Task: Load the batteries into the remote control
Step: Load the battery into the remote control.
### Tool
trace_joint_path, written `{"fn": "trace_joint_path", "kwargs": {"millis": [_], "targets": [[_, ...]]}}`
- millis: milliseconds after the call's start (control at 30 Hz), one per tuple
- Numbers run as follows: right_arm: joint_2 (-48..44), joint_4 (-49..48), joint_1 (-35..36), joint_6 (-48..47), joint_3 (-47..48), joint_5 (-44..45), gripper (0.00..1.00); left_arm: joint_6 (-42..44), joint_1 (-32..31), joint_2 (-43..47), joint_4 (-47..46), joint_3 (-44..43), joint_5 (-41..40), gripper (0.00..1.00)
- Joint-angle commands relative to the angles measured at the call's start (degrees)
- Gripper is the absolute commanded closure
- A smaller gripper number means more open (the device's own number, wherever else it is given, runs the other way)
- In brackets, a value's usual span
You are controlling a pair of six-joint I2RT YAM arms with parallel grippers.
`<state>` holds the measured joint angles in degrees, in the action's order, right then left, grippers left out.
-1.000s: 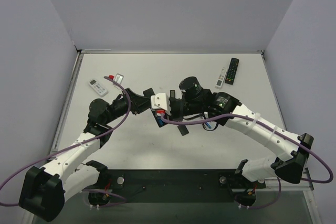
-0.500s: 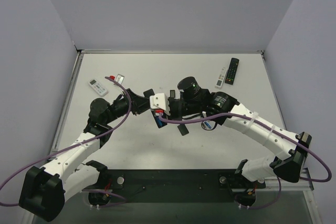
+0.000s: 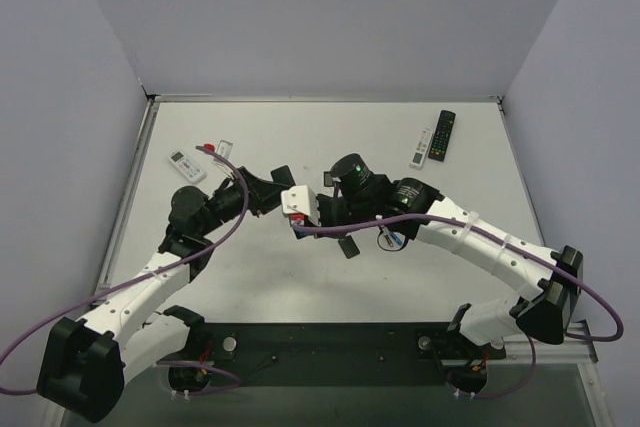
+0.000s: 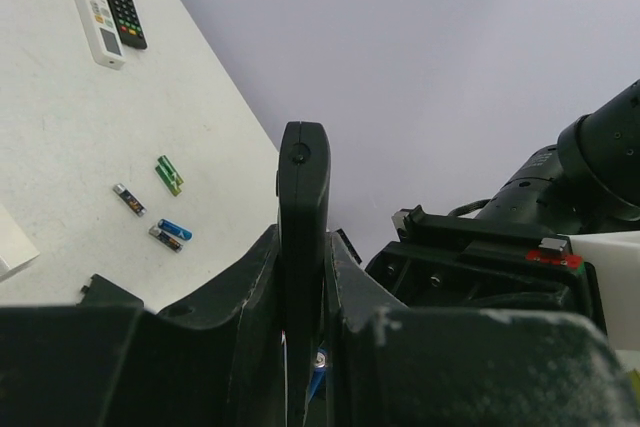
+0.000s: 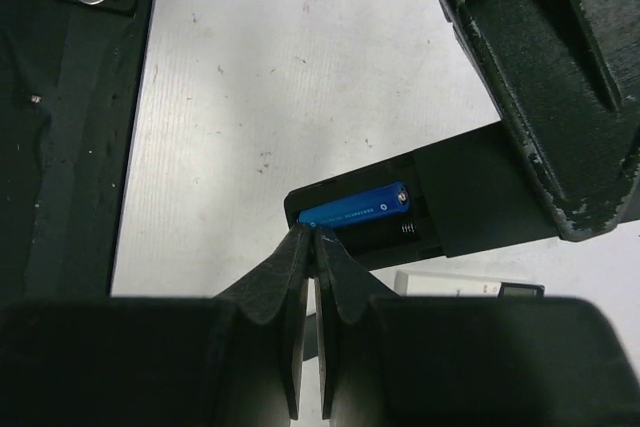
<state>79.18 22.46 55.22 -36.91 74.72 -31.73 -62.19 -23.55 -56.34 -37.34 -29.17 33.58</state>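
Pincer on right point(image 5: 312, 235) closed at blue battery point(image 5: 355, 209), left pincer point(image 4: 303, 245) gripping remote point(image 4: 303, 162)

White table point(image 3: 300, 137), pale lilac walls point(image 3: 330, 17)

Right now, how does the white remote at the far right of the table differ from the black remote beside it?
The white remote has a pale body; the black remote is dark all over. The black remote is longer and reaches farther back than the white remote. The black remote lies nearer the right edge, with the white remote on its inner side. Both lie flat, side by side, buttons up, and away from both arms.
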Motion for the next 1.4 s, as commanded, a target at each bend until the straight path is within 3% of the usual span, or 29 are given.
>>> {"fn": "trace_joint_path", "kwargs": {"millis": [0, 233, 333, 467, 567, 667, 1000, 1133, 1367], "targets": [[2.6, 1.3, 0.8, 1.2, -1.2, 0.6, 0.97, -2.1, -0.7, 1.5, -6.3, -4.1, 0.1, 1.0], [1.8, 0.7, 0.7, 4.3, -0.2, 6.8, 0.96, 2.5, -0.8, 3.3, -2.5, -2.3, -2.0, 1.0], [-0.4, 0.7, -0.5, 8.7, 0.7, 6.8, 0.83, 4.2, -0.7, 4.3, -1.6, -0.5, -3.4, 1.0], [-4.1, -2.6, -3.3, 18.2, 0.2, 4.7, 0.49, 5.4, -0.7, 5.0, -2.3, 0.7, -4.5, 1.0], [-5.5, -8.0, -6.8, 30.4, -1.9, 0.3, 0.34, 5.2, -0.7, 4.9, -4.4, 1.4, -4.6, 1.0], [-6.0, -15.0, -9.9, 42.0, -5.5, -2.9, 0.26, 4.7, -0.7, 4.6, -6.6, 1.4, -4.1, 1.0], [-4.3, -38.6, -12.6, 67.6, -13.9, -8.8, 0.21, 3.7, -1.0, 4.0, -9.1, -0.6, -3.4, 1.0], [-4.1, -45.1, -14.3, 72.0, -16.0, -10.5, 0.22, 3.3, -1.1, 3.9, -9.6, -1.1, -3.4, 1.0], [-3.1, -45.6, -14.9, 72.8, -15.9, -12.0, 0.29, 3.0, -1.1, 3.7, -10.4, -1.6, -3.8, 1.0]]}}
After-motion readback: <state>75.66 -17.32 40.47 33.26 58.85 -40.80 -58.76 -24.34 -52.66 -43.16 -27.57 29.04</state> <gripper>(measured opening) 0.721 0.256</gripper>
